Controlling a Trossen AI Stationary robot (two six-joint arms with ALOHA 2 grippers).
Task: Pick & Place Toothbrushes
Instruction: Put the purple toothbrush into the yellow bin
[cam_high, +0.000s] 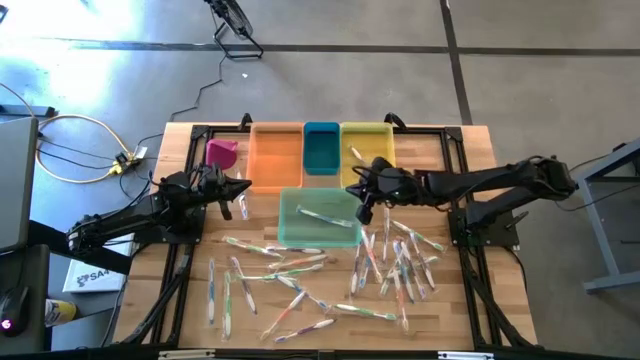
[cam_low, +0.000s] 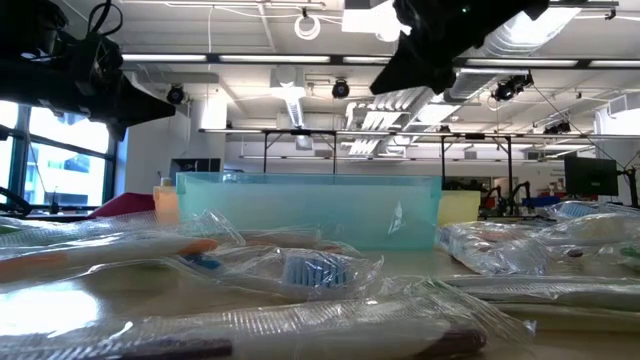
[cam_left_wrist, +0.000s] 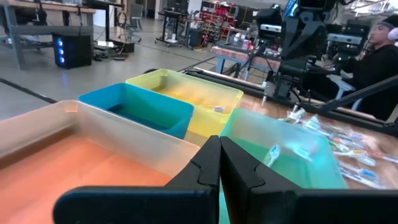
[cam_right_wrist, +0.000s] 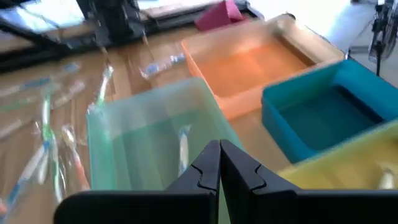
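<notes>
Many wrapped toothbrushes (cam_high: 300, 275) lie scattered on the wooden table's near half, and they fill the foreground of the low view as toothbrushes (cam_low: 300, 270). One toothbrush (cam_high: 322, 215) lies in the pale green bin (cam_high: 318, 232), shown also as a toothbrush (cam_right_wrist: 183, 149). Another toothbrush (cam_high: 355, 152) lies in the yellow bin (cam_high: 375, 135). My left gripper (cam_high: 245, 187) hovers shut by the orange bin's (cam_high: 277, 155) near left corner, holding nothing (cam_left_wrist: 219, 168). My right gripper (cam_high: 352, 189) hangs shut and empty above the green bin's far right corner (cam_right_wrist: 219, 165).
A blue bin (cam_high: 321, 147) sits between the orange and yellow ones, and a small pink bin (cam_high: 222, 152) stands far left. A toothbrush (cam_high: 243, 206) lies just near of the left gripper. A black frame (cam_high: 460, 180) edges the table. A seated person (cam_left_wrist: 373, 56) is beyond it.
</notes>
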